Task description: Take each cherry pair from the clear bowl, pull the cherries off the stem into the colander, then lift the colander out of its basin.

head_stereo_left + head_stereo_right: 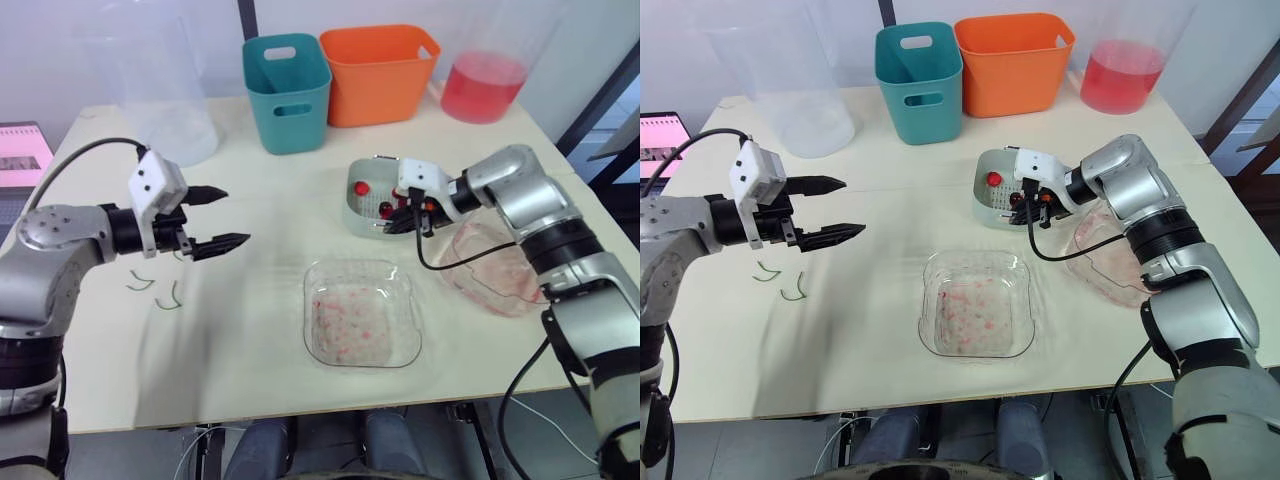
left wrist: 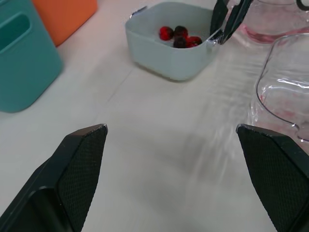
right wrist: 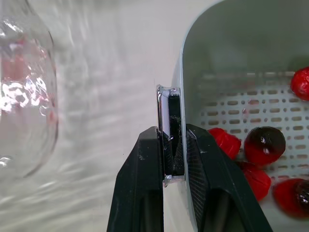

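The right end effector is clenched on the chrome handle at the rim of the colander, one finger on each side of the tab. The colander is pale grey-green and stands on the counter just in front of the orange bin. I cannot tell its wall apart from the basin's. Several red and dark cherries lie on its perforated floor.

The left end effector hovers above the counter's left side. It is released, with its fingers spread wide and nothing between them, and it points toward the colander, well apart from it. Two green stems lie on the counter below the left wrist.

The clear bowl sits at the middle of the counter near the front edge, its floor smeared with red. A second clear dish lies under the right forearm, just beside the colander. A teal bin stands left of the orange one, and a jug of red liquid stands to its right.
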Robot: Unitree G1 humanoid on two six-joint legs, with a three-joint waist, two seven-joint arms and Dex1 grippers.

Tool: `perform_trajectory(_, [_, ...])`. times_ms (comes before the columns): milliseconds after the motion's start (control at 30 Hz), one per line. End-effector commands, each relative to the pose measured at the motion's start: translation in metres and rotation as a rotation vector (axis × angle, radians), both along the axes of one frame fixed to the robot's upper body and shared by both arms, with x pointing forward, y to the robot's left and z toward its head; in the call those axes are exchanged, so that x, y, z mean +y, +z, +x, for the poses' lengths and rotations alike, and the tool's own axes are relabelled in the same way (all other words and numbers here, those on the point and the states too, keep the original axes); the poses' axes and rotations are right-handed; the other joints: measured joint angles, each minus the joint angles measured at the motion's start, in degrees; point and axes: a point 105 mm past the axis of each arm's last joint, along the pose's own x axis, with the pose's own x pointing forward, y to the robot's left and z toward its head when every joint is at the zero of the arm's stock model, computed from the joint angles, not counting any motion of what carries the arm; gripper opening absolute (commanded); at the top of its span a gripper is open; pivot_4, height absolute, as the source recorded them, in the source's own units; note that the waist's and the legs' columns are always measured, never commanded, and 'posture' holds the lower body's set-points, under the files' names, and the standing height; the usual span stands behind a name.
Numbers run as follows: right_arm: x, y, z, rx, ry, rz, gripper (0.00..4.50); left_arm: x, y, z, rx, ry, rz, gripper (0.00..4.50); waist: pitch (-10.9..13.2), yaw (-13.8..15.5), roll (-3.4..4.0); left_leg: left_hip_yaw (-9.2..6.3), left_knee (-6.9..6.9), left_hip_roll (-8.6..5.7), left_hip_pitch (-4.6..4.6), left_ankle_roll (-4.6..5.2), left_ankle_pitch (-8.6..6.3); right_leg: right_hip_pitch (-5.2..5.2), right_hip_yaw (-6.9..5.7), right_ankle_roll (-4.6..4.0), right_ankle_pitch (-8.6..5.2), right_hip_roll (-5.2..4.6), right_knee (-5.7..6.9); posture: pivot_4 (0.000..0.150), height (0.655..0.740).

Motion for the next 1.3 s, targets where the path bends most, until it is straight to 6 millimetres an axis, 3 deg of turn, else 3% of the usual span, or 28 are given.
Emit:
perform_trajectory(33, [0.001,0.015,0.003,-0.045,0.024,0.01,0.18,0.002,0.013,-0.003,-0.053,0.007,0.0,4.5,0.0,0.0,0.01,-0.01,0.0,0.0,0.01,-0.01,0.0,0.0,0.0,0.0,0.0,0.02,0.0,0.15,0.74])
perform_trajectory(167, [-0.002,0.02,0.005,-0.069,0.021,0.027,2.08,0.004,0.012,-0.001,-0.053,0.016,-0.002,4.5,0.0,0.0,0.01,-0.02,-0.01,0.0,0.02,-0.01,0.01,0.0,0.0,0.0,0.0,0.02,0.02,0.15,0.74])
perform_trajectory(267, [-0.01,0.038,0.006,-0.135,-0.016,0.08,3.62,0.01,0.012,0.002,-0.049,0.039,-0.018,4.5,0.0,0.1,0.01,-0.03,-0.01,0.0,0.02,-0.01,0.01,0.0,0.0,0.0,0.0,0.01,0.02,0.15,0.74])
perform_trajectory(433, [-0.03,0.082,-0.004,-0.252,-0.12,0.266,3.62,0.023,0.015,0.0,-0.037,0.08,-0.059,4.5,0.0,0.2,0.01,-0.06,-0.01,-0.01,0.01,-0.01,0.01,0.0,0.0,0.0,0.0,0.0,0.02,0.15,0.74])
perform_trajectory(533, [-0.051,0.11,-0.02,-0.389,-0.213,0.465,3.62,0.039,0.019,0.002,-0.073,0.176,-0.082,4.5,0.0,0.3,0.01,-0.09,-0.03,0.0,0.01,-0.01,0.0,0.02,-0.01,0.0,0.0,0.0,0.0,0.15,0.74])
perform_trajectory(667, [-0.111,0.12,-0.064,-0.361,-0.441,0.627,3.62,0.058,0.024,-0.01,-0.085,0.308,-0.156,4.5,0.0,1.4,0.01,-0.07,-0.03,-0.01,0.01,0.02,-0.01,0.03,0.02,-0.01,0.0,-0.03,0.01,0.15,0.74])
perform_trajectory(733, [-0.14,0.124,-0.083,-0.376,-0.557,0.716,4.13,0.067,0.021,-0.014,-0.088,0.363,-0.175,4.5,0.0,1.9,0.04,-0.01,0.01,-0.02,0.01,0.05,-0.03,0.05,0.06,-0.01,0.0,-0.03,0.0,0.15,0.74])
perform_trajectory(800, [-0.161,0.119,-0.101,-0.375,-0.645,0.757,4.44,0.072,0.017,-0.016,-0.081,0.398,-0.2,4.5,-0.1,2.3,0.05,-0.02,0.0,-0.02,0.09,0.16,-0.09,0.14,0.07,-0.02,0.01,-0.03,0.0,0.15,0.74])
perform_trajectory(1033, [-0.219,0.078,-0.144,-0.349,-0.917,0.752,4.44,0.08,-0.004,-0.02,-0.043,0.446,-0.258,4.5,-0.1,2.7,0.06,0.16,0.0,0.01,0.39,0.42,-0.24,0.46,0.1,-0.04,0.02,-0.01,-0.01,0.15,0.74])
perform_trajectory(1167, [-0.236,0.075,-0.152,-0.385,-0.98,0.76,4.44,0.071,-0.027,-0.023,0.03,0.417,-0.241,4.5,-0.1,2.3,0.09,0.29,-0.02,0.05,0.46,0.45,-0.26,0.47,0.16,-0.04,0.02,-0.01,-0.01,0.15,0.74])
perform_trajectory(1300, [-0.242,0.066,-0.156,-0.373,-1.007,0.748,4.44,0.066,-0.034,-0.02,0.049,0.415,-0.257,4.5,-0.1,2.1,0.08,0.27,-0.02,0.05,0.52,0.45,-0.26,0.62,0.12,-0.04,0.02,0.0,-0.07,0.15,0.74])
